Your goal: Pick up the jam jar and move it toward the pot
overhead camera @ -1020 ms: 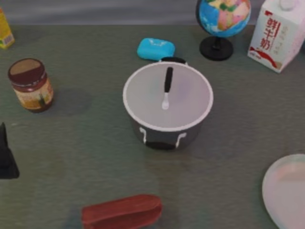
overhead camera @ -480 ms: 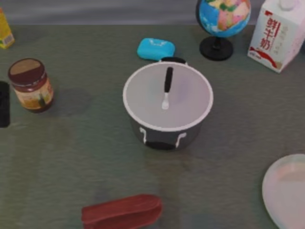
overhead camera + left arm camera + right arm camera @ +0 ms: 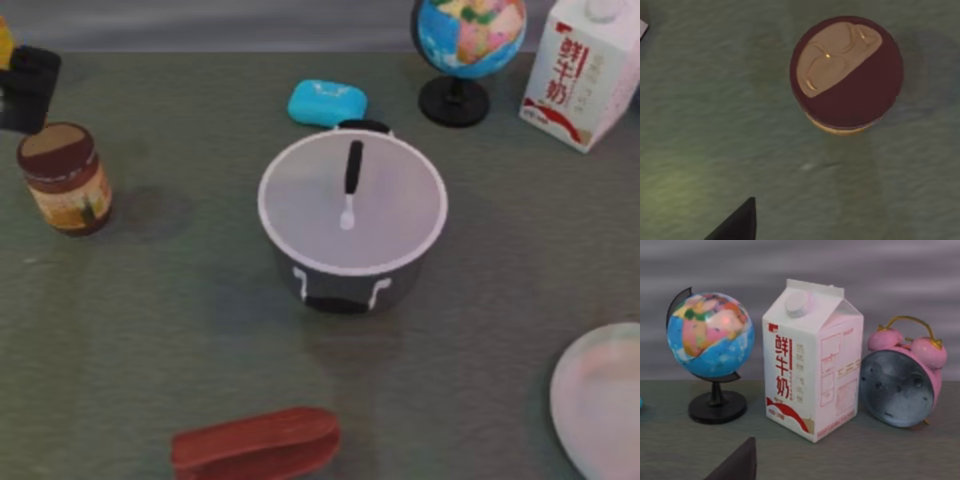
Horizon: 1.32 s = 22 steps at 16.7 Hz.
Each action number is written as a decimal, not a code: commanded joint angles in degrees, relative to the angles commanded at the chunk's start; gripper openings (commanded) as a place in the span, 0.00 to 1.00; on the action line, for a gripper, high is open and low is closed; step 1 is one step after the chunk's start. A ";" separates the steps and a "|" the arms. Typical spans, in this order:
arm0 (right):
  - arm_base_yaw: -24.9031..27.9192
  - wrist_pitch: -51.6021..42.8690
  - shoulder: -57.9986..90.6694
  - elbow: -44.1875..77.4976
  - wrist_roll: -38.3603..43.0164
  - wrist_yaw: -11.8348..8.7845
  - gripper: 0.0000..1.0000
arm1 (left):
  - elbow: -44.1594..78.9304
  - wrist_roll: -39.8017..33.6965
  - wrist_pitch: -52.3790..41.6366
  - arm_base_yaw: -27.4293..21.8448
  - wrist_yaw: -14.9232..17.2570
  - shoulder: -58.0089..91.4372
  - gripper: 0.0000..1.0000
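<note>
From the top view, my left hand (image 3: 28, 88) sits at the far left of the counter (image 3: 200, 300), just beyond the jam jar (image 3: 65, 178); I cannot tell whether it is apart or together. The jar stands upright at the left, well apart from the pot (image 3: 352, 220) in the middle. A blue soap bar (image 3: 327, 102), a globe (image 3: 468, 50) and a milk carton (image 3: 583, 70) line the far side; a red oblong (image 3: 255, 443) lies near, a white plate (image 3: 600, 400) at the right.

From the left wrist view, the jar's lid (image 3: 846, 78) shows from straight above, nothing touching it.

From the right wrist view, I see the globe (image 3: 710, 347), the carton (image 3: 812, 360) and a pink alarm clock (image 3: 902, 380); my right hand's state I cannot tell.
</note>
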 joint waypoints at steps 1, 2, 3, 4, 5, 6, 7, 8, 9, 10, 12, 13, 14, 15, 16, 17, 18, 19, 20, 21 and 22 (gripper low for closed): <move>0.00 0.00 0.00 0.00 0.00 0.00 1.00 | 4.86 0.73 -2.84 0.02 -0.02 5.06 1.00; 0.00 0.00 0.00 0.00 0.00 0.00 1.00 | 9.57 1.43 -5.59 0.04 -0.04 9.98 1.00; 0.00 0.00 0.00 0.00 0.00 0.00 1.00 | 14.14 2.11 -8.24 0.06 -0.06 14.75 1.00; 0.00 0.00 0.00 0.00 0.00 0.00 1.00 | 18.49 2.75 -10.76 0.10 -0.09 19.31 1.00; 0.00 0.00 0.00 0.00 0.00 0.00 1.00 | 22.57 3.34 -13.11 0.14 -0.12 23.60 1.00; 0.00 0.00 0.00 0.00 0.00 0.00 1.00 | 26.42 3.90 -15.33 0.18 -0.16 27.65 1.00; 0.00 0.00 0.00 0.00 0.00 0.00 1.00 | 30.02 4.42 -17.40 0.23 -0.20 31.46 1.00; 0.00 0.00 0.00 0.00 0.00 0.00 1.00 | 33.29 4.90 -19.27 0.29 -0.24 34.92 1.00; 0.00 0.00 0.00 0.00 0.00 0.00 1.00 | 36.17 5.31 -20.92 0.35 -0.29 38.01 1.00; 0.00 0.00 0.00 0.00 0.00 0.00 1.00 | 38.74 5.68 -22.39 0.40 -0.33 40.76 1.00; 0.00 0.00 0.00 0.00 0.00 0.00 1.00 | 42.75 6.27 -24.68 0.51 -0.40 45.10 1.00; 0.00 0.00 0.00 0.00 0.00 0.00 1.00 | 44.05 6.46 -25.41 0.55 -0.43 46.52 1.00; 0.00 0.00 0.00 0.00 0.00 0.00 1.00 | 44.94 6.59 -25.92 0.58 -0.45 47.51 1.00; 0.00 0.00 0.00 0.00 0.00 0.00 1.00 | 45.43 6.66 -26.20 0.60 -0.46 48.05 1.00; 0.00 0.00 0.00 0.00 0.00 0.00 1.00 | 45.43 6.66 -26.20 0.60 -0.46 48.05 1.00; 0.00 0.00 0.00 0.00 0.00 0.00 1.00 | 45.43 6.66 -26.20 0.60 -0.46 48.05 1.00; 0.00 0.00 0.00 0.00 0.00 0.00 1.00 | 45.43 6.66 -26.20 0.60 -0.46 48.05 1.00; 0.00 0.00 0.00 0.00 0.00 0.00 1.00 | 45.43 6.66 -26.20 0.60 -0.46 48.05 1.00; 0.00 0.00 0.00 0.00 0.00 0.00 1.00 | 45.30 6.61 -26.10 0.28 -0.46 48.00 1.00; 0.00 0.00 0.00 0.00 0.00 0.00 1.00 | 45.10 6.57 -25.90 0.33 -0.46 47.99 1.00; 0.00 0.00 0.00 0.00 0.00 0.00 1.00 | 44.29 6.50 -25.08 0.44 -0.46 47.97 1.00</move>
